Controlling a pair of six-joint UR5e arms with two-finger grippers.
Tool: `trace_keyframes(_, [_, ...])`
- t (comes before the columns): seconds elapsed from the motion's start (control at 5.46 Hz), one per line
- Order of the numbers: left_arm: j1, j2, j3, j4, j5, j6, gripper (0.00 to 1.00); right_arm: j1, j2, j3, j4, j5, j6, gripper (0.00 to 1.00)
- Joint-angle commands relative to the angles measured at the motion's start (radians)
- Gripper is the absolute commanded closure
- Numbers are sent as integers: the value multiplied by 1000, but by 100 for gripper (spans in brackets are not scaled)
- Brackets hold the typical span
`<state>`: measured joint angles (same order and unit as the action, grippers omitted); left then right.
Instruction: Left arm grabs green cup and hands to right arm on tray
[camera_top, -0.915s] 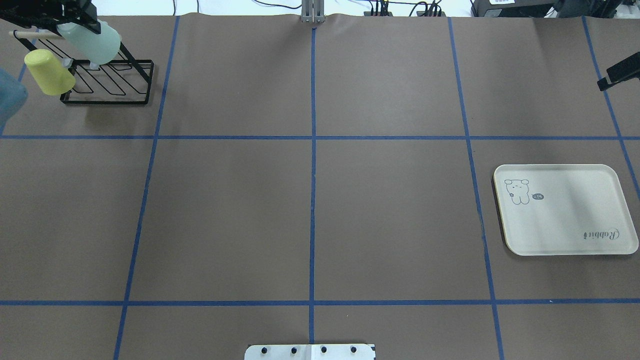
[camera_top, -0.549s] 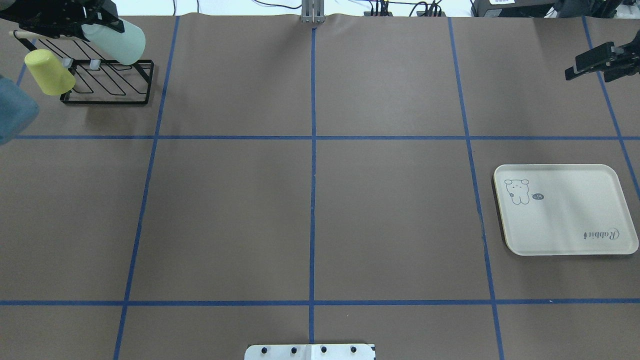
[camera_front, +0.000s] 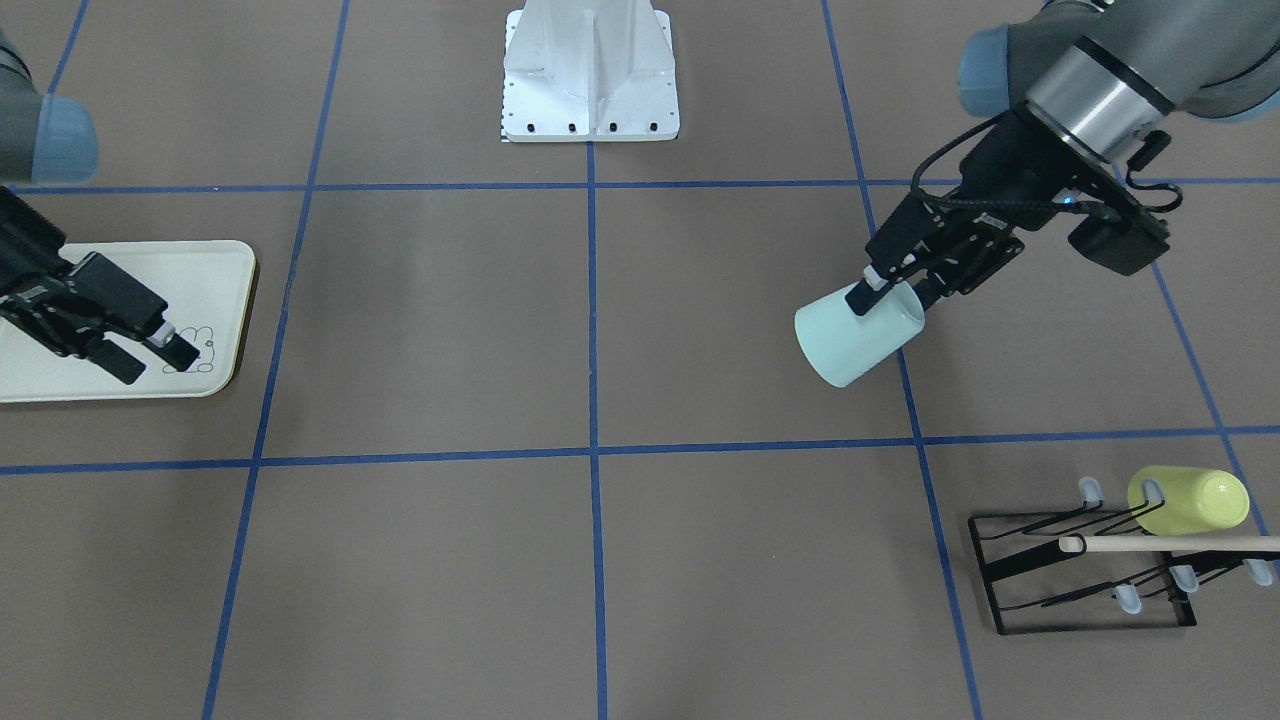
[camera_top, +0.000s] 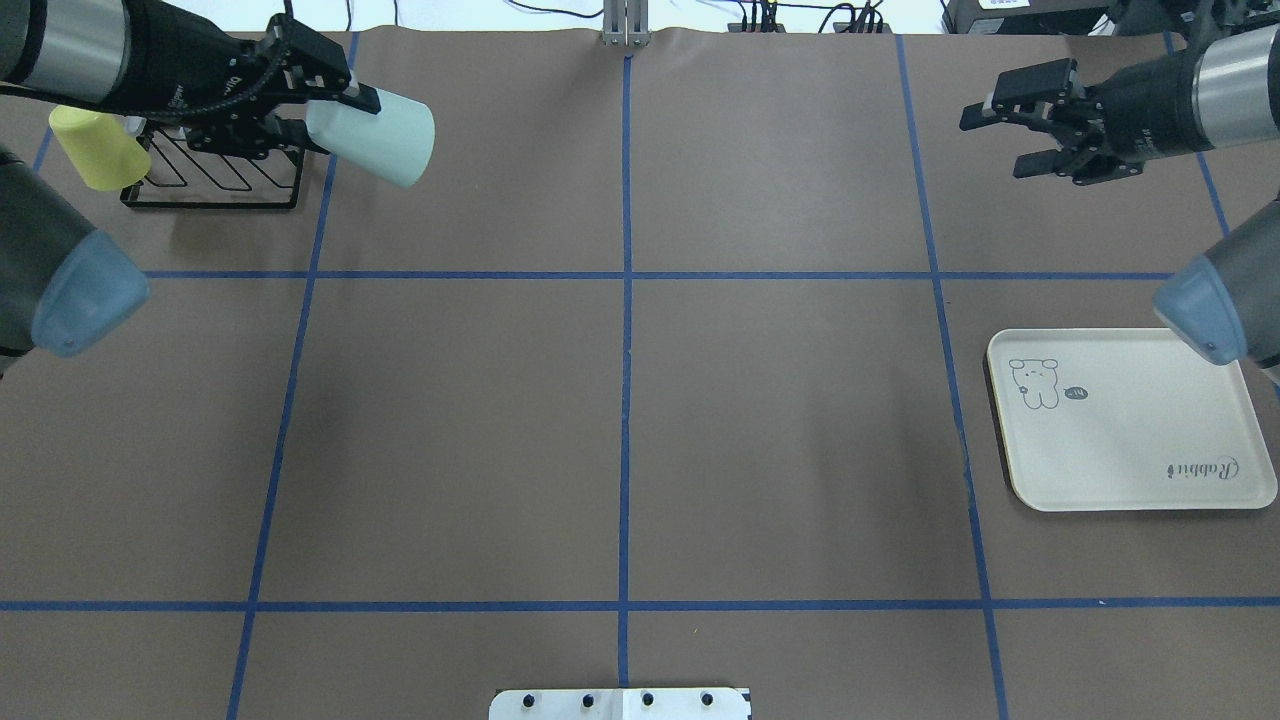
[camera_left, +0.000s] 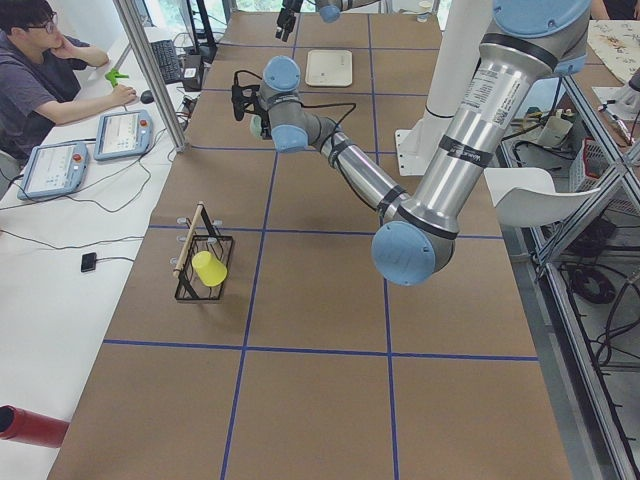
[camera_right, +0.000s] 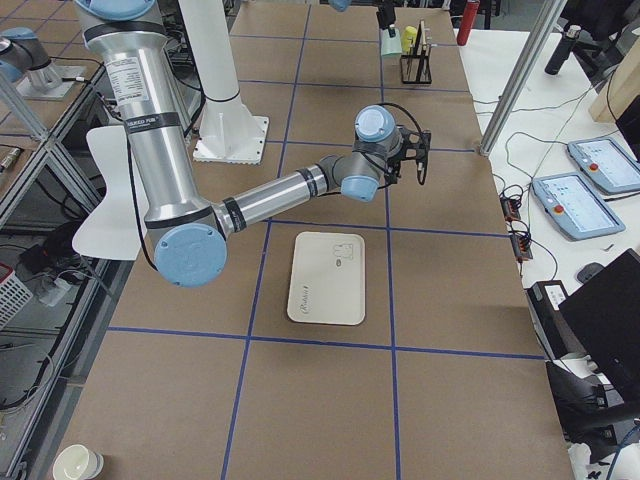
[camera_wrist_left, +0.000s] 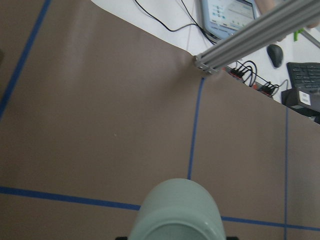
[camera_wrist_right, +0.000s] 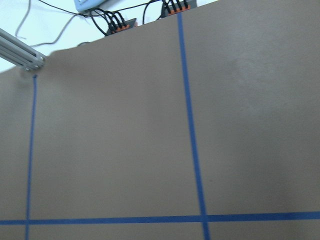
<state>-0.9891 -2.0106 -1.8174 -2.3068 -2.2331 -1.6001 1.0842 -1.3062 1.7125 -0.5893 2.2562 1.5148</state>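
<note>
My left gripper (camera_top: 335, 118) is shut on the pale mint green cup (camera_top: 378, 142) and holds it on its side above the table, just right of the black rack. The cup also shows in the front view (camera_front: 850, 342), with the left gripper (camera_front: 890, 298) at its upper end, and in the left wrist view (camera_wrist_left: 177, 210). My right gripper (camera_top: 995, 145) is open and empty, high over the table's far right. In the front view this gripper (camera_front: 158, 362) shows over the tray's corner. The cream tray (camera_top: 1130, 450) lies bare at the right.
A yellow-green cup (camera_top: 95, 150) hangs on the black wire rack (camera_top: 215, 185) at the far left, behind my left wrist. The rack has a wooden bar (camera_front: 1170, 544). Blue tape lines grid the brown table. The robot's base (camera_front: 590, 70) stands at the near middle edge.
My left gripper has carried the green cup rightward, off the rack and past its right end. My right gripper has come in from the right edge toward the middle, still open.
</note>
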Motion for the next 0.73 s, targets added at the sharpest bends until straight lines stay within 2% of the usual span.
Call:
trace_keyframes(0.0, [82, -31, -2, -144, -6, -176, 87, -56, 68, 1, 257, -13, 220, 1])
trace_keyframes(0.18, [92, -34, -3, -152, -52, -181, 87, -91, 91, 7, 373, -52, 334, 1])
trace_keyframes(0.37, [92, -54, 0, -208, -71, -295, 87, -172, 91, 15, 482, -137, 387, 1])
trace_keyframes(0.55, [92, -60, 1, -332, -68, -449, 87, -257, 91, 25, 611, -258, 506, 1])
